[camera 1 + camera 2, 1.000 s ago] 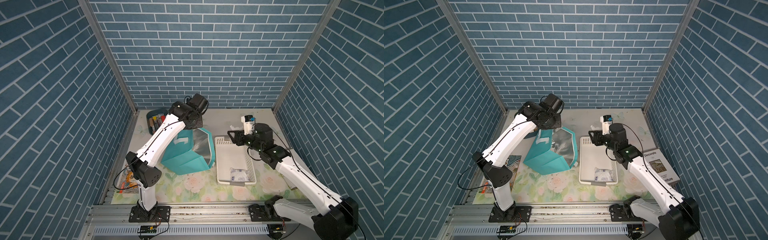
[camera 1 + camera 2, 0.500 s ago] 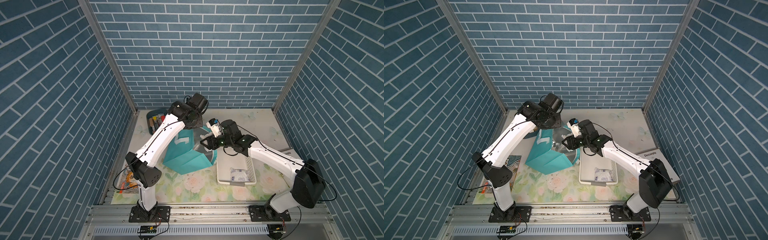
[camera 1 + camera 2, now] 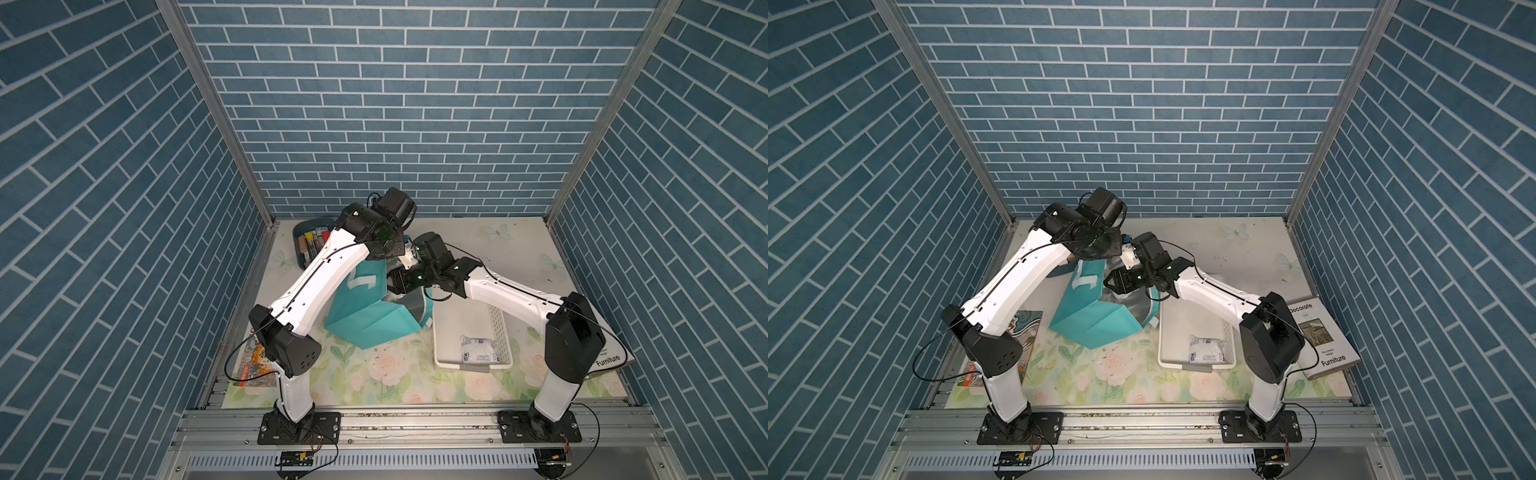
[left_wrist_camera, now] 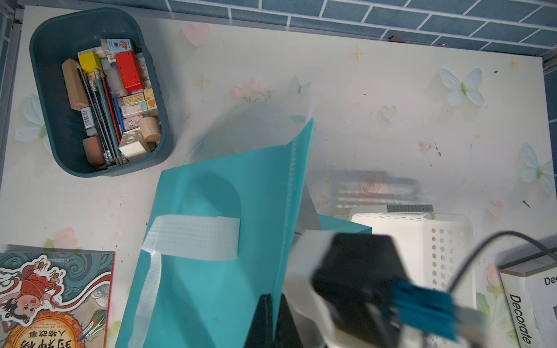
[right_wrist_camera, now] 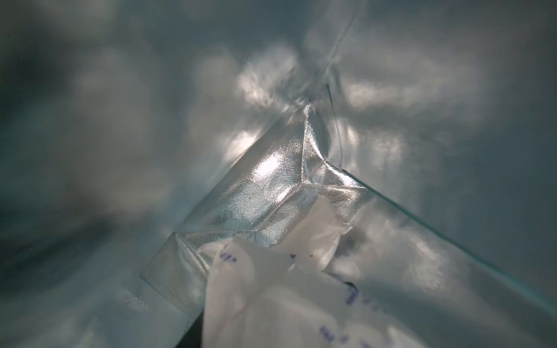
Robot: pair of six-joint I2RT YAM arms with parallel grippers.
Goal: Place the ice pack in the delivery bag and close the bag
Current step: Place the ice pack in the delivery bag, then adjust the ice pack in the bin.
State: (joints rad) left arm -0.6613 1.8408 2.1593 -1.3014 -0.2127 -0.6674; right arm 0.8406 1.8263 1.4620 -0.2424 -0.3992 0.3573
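The teal delivery bag (image 3: pixel 365 316) (image 3: pixel 1092 320) lies tipped on the flowered mat with its mouth facing the right arm. My left gripper (image 4: pixel 272 316) is shut on the bag's teal rim (image 4: pixel 289 211) and holds the mouth up. In both top views my right gripper (image 3: pixel 397 282) (image 3: pixel 1115 284) reaches into that mouth. The right wrist view shows silver foil lining (image 5: pixel 256 186) all round, and a white ice pack (image 5: pixel 271 301) with blue print sits at the jaws and covers the fingers, so it is held.
A white perforated basket (image 3: pixel 461 324) (image 3: pixel 1187 320) stands right of the bag with another white pack (image 3: pixel 478 351) in it. A dark-blue bin (image 3: pixel 311 241) (image 4: pixel 99 90) of small items sits at the back left. A picture book (image 4: pixel 45 301) lies left, a "Decorate Furniture" book (image 3: pixel 1320 336) right.
The right arm swung left from above the basket and pushed its gripper into the bag's mouth. The left arm kept its hold on the rim, and the bag shifted slightly.
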